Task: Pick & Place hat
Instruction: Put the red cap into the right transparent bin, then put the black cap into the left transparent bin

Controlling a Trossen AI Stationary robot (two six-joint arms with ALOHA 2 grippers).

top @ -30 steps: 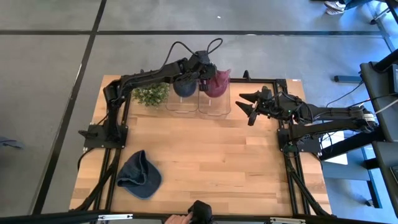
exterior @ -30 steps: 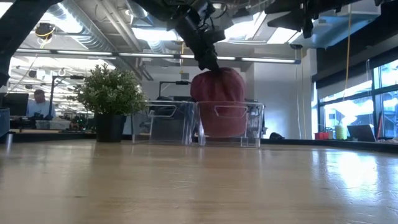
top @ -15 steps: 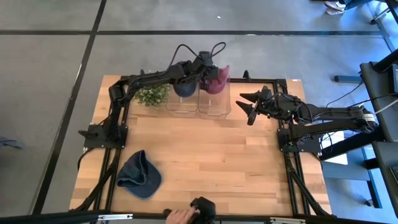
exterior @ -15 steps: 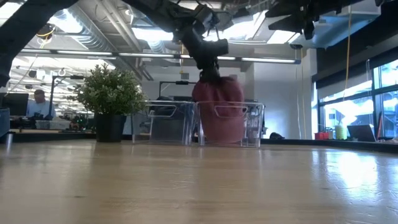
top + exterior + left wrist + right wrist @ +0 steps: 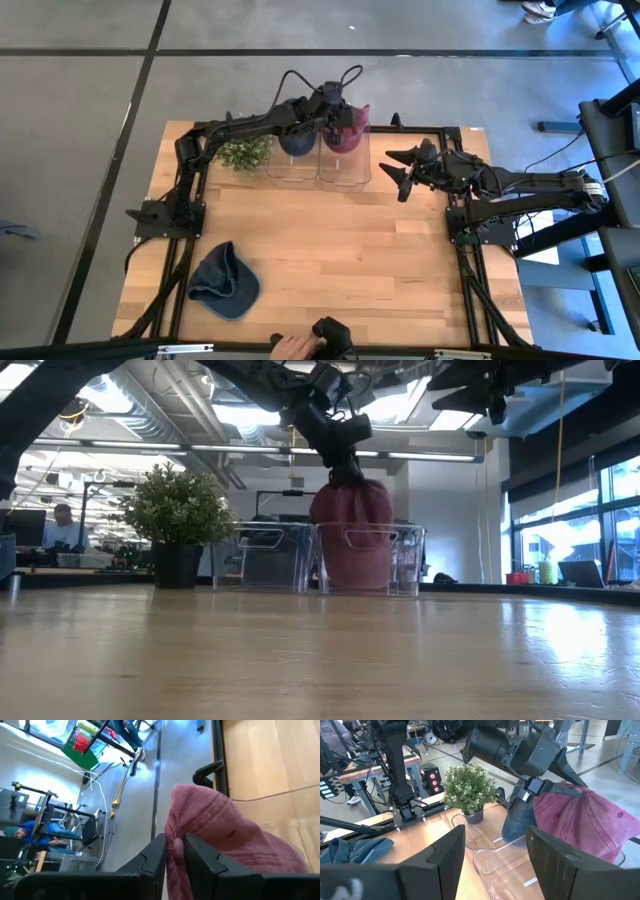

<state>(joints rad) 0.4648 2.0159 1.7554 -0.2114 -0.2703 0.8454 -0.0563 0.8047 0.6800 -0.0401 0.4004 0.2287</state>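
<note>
A pink hat [image 5: 349, 132] sits in the right one of two clear bins [image 5: 346, 176] at the table's far edge, its lower part inside the bin [image 5: 400, 563] in the low view. My left gripper [image 5: 333, 108] is above it, shut on its top. A blue hat [image 5: 296, 143] fills the left bin. Another blue hat [image 5: 224, 283] lies flat on the table near the left near corner. My right gripper [image 5: 402, 172] waits open to the right of the bins, touching nothing. My left gripper pinches a bunched fold at the top of the pink hat [image 5: 176, 846] between its two fingers [image 5: 159, 856]. It comes from above, slanting from the table's left. The hat hangs below the fingers [image 5: 345, 470], with its lower part down inside the right bin.
A small potted plant [image 5: 243, 152] stands left of the bins. A black frame [image 5: 455, 215] runs along the table's sides. A person's hand [image 5: 293, 347] with a dark object [image 5: 331, 331] is at the near edge. Bare wood lies in the middle of the table.
My left gripper has shifted a little toward the table's right and turned, still shut on the pink hat. The hat has sunk slightly lower into the right bin. The hand at the near edge has moved a little.
</note>
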